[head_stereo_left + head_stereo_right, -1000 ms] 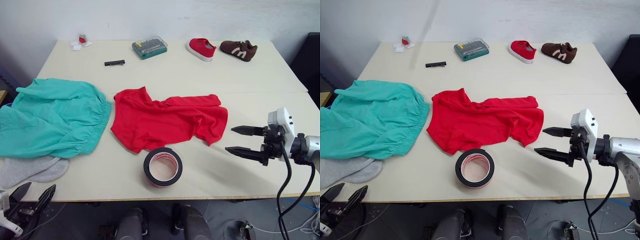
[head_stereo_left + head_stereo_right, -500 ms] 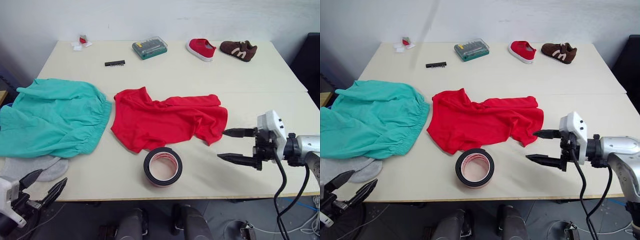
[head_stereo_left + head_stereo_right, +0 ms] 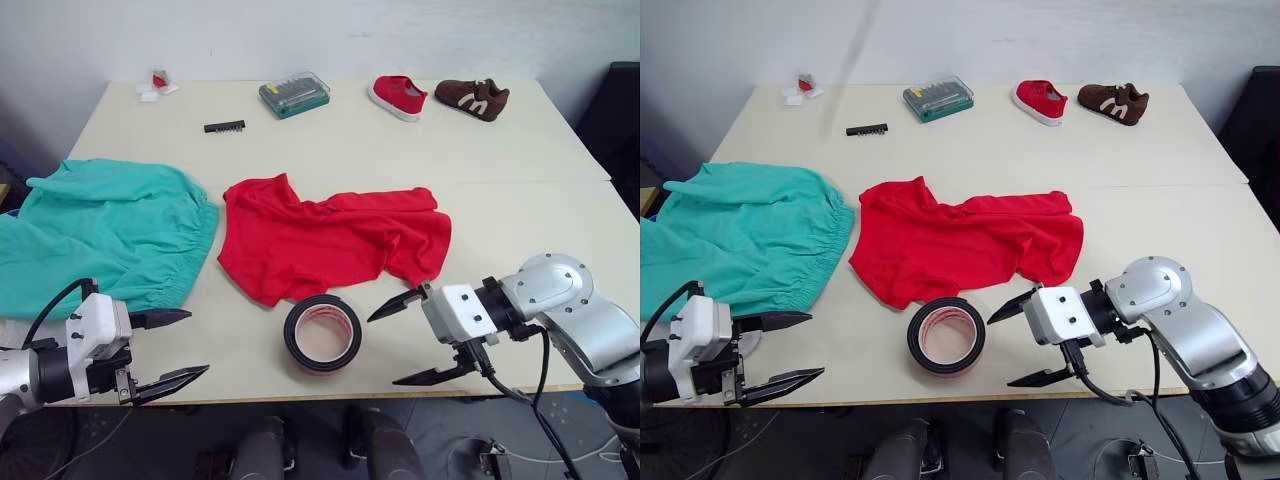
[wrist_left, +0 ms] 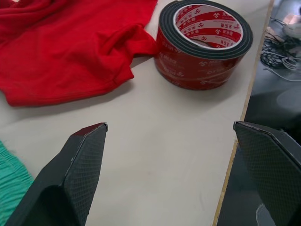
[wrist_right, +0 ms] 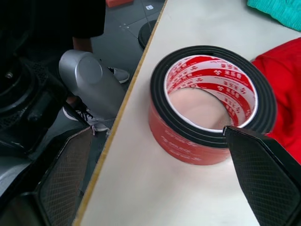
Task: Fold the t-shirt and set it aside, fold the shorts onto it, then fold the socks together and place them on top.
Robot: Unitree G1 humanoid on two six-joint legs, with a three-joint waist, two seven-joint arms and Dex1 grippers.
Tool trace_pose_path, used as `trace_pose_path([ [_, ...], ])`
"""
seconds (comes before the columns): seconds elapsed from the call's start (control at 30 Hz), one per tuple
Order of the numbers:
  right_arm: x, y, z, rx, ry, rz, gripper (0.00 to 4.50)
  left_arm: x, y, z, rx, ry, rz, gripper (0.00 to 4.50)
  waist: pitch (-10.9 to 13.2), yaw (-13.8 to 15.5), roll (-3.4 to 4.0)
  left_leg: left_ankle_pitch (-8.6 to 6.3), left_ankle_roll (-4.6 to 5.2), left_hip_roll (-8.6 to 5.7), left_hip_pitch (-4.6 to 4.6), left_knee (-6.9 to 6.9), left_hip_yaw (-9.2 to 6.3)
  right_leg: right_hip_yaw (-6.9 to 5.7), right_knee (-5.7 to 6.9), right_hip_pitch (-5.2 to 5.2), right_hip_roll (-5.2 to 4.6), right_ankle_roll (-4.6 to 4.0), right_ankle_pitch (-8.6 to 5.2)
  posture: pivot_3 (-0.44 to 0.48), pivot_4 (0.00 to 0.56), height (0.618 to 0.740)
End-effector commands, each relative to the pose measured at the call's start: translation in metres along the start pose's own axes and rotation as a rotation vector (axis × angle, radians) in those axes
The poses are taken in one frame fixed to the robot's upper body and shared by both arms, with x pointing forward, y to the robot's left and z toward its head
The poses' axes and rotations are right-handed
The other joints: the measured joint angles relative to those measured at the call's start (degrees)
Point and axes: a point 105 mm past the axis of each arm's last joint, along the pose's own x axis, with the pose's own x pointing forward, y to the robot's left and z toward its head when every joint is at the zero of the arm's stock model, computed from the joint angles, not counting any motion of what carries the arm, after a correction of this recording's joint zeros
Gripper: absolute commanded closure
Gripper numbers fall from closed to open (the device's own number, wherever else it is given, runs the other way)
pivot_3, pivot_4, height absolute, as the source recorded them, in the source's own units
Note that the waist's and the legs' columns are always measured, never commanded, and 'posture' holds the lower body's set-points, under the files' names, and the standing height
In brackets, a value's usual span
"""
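Note:
The red t-shirt lies crumpled and unfolded at the table's middle. To its left the teal shorts are spread out, hanging over the left edge. A strip of grey sock peeks out under the shorts; my left arm covers the rest of the socks. My left gripper is open over the front left of the table, pointing right, holding nothing. My right gripper is wide open at the front edge, pointing left at a tape roll. It is just short of the t-shirt's lower right corner.
The black roll of red tape stands between the two grippers, touching the t-shirt's hem. At the far edge are a red shoe, a brown shoe, a green bit case and a black bit strip.
My left gripper rose from below the table edge to over the front left corner, covering the socks. My right gripper swung left toward the tape roll.

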Motion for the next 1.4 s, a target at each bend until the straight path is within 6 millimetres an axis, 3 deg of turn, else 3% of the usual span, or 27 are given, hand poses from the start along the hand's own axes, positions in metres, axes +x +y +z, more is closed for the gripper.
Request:
trace_pose_path([
  [0.03, 0.013, -0.007, 0.007, -0.058, -0.022, 0.024, 0.02, 0.01, -0.009, 0.006, 0.026, 0.004, -0.101, 0.0, 0.0, -0.2, 0.0, 0.01, -0.01, 0.0, 0.0, 0.01, 0.0, -0.01, 0.02, 0.0, 0.0, 0.0, -0.01, 0.0, 0.15, 0.74],
  [0.27, 0.032, -0.011, -0.005, -0.195, 0.049, 0.122, 0.02, 0.025, -0.01, 0.02, 0.088, -0.021, -0.187, 0.0, 0.0, -0.5, 0.0, 0.01, -0.25, -0.02, 0.13, 0.14, 0.0, 0.05, 0.25, 0.08, -0.02, 0.02, 0.01, 0.0, 0.15, 0.74],
  [0.4, 0.047, -0.02, -0.015, -0.172, 0.063, 0.126, 0.02, 0.032, -0.009, 0.028, 0.113, -0.038, -0.217, 0.0, 0.0, -0.6, 0.0, 0.07, -0.29, -0.02, 0.14, 0.11, 0.0, 0.05, 0.32, 0.05, -0.02, 0.01, 0.0, 0.0, 0.15, 0.74],
  [0.5, 0.056, -0.021, -0.023, -0.181, 0.08, 0.155, 0.54, 0.035, -0.01, 0.031, 0.121, -0.044, -0.237, 0.0, 0.0, -0.8, 0.0, 0.24, -0.08, -0.02, 0.15, 0.12, 0.01, 0.06, 0.35, 0.05, -0.02, 0.01, 0.0, 0.0, 0.15, 0.74],
  [0.63, 0.06, -0.021, -0.026, -0.204, 0.076, 0.171, 1.9, 0.042, -0.012, 0.039, 0.14, -0.065, -0.285, 0.0, 0.0, -0.4, -0.02, 0.26, -0.08, -0.03, 0.22, 0.13, 0.02, 0.06, 0.41, 0.1, -0.02, 0.0, 0.0, 0.0, 0.15, 0.74],
  [0.83, 0.054, -0.024, -0.02, -0.155, 0.04, 0.133, 3.75, 0.07, -0.011, 0.056, 0.233, -0.127, -0.364, 0.0, 0.0, 0.6, -0.08, 0.11, -0.25, -0.11, 0.21, 0.31, -0.02, 0.1, 0.43, 0.19, -0.06, 0.1, 0.05, 0.0, 0.15, 0.74],
  [1.0, 0.022, -0.023, -0.004, -0.06, 0.02, 0.027, 3.8, 0.088, -0.005, 0.079, 0.24, -0.209, -0.433, 0.0, 0.0, 1.1, -0.01, 0.26, 0.02, -0.08, 0.07, 0.46, -0.05, 0.06, 0.58, 0.11, -0.05, 0.08, 0.05, 0.0, 0.15, 0.74],
  [1.2, -0.057, -0.01, 0.018, 0.214, 0.002, -0.275, 3.85, 0.108, -0.012, 0.124, 0.17, -0.374, -0.593, 0.0, 0.1, 1.9, 0.06, 0.15, 0.22, -0.08, -0.17, 0.83, -0.16, -0.04, 0.56, 0.15, -0.05, 0.16, 0.08, 0.0, 0.15, 0.74],
  [1.3, -0.111, 0.004, 0.005, 0.418, 0.041, -0.54, 3.86, 0.115, -0.017, 0.146, 0.118, -0.456, -0.678, 0.0, 0.1, 2.5, 0.0, 0.15, 0.25, -0.07, -0.15, 0.82, -0.25, -0.09, 0.53, 0.22, -0.04, 0.17, 0.09, 0.0, 0.15, 0.74],
  [1.4, -0.17, 0.038, -0.034, 0.598, 0.177, -0.858, 3.86, 0.118, -0.022, 0.151, 0.143, -0.465, -0.732, 0.0, 0.1, 3.2, 0.0, 0.17, 0.28, -0.11, -0.16, 0.83, -0.35, -0.16, 0.49, 0.28, -0.03, 0.17, 0.09, 0.0, 0.15, 0.74],
])
